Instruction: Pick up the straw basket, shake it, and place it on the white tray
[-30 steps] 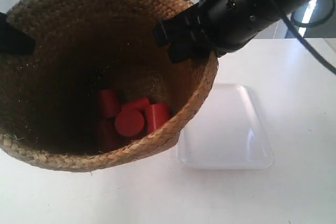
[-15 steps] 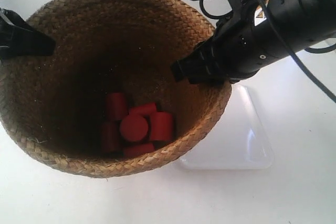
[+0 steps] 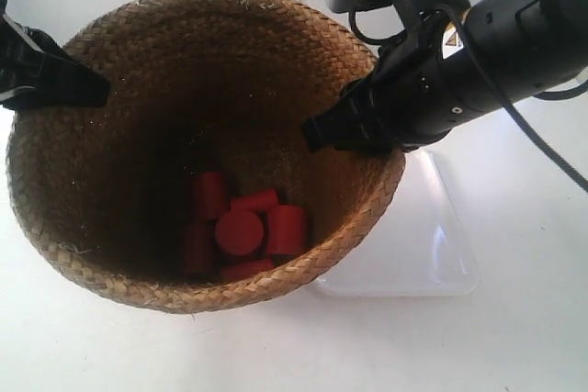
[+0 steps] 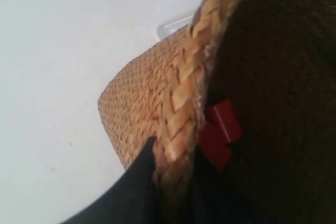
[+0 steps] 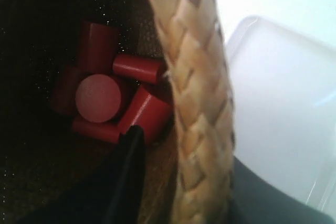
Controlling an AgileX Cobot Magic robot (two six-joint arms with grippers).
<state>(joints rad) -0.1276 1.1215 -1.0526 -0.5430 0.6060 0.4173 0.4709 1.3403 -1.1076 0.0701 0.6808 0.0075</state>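
The straw basket (image 3: 110, 144) hangs above the table, held by its braided rim on two opposite sides, and overlaps the far-left part of the white tray (image 3: 418, 245). My left gripper (image 4: 176, 153) is shut on the rim (image 4: 184, 93), one dark finger outside and one inside; in the exterior view it is the left gripper (image 3: 92, 89) at the left. My right gripper (image 5: 184, 150) is shut on the opposite rim (image 5: 197, 87); in the exterior view it shows as the right gripper (image 3: 322, 130). The tray (image 5: 283, 103) lies just beyond that rim.
Several red cylinders (image 3: 239, 231) lie heaped at the bottom of the basket; the same cylinders (image 5: 97, 98) show in the right wrist view. White tabletop (image 3: 514, 346) spreads around the tray. A black cable (image 3: 542, 149) trails from the right arm.
The basket has sunk lower and moved slightly right toward the tray, both grippers still on its rim. The red cylinders have kept their arrangement at the bottom.
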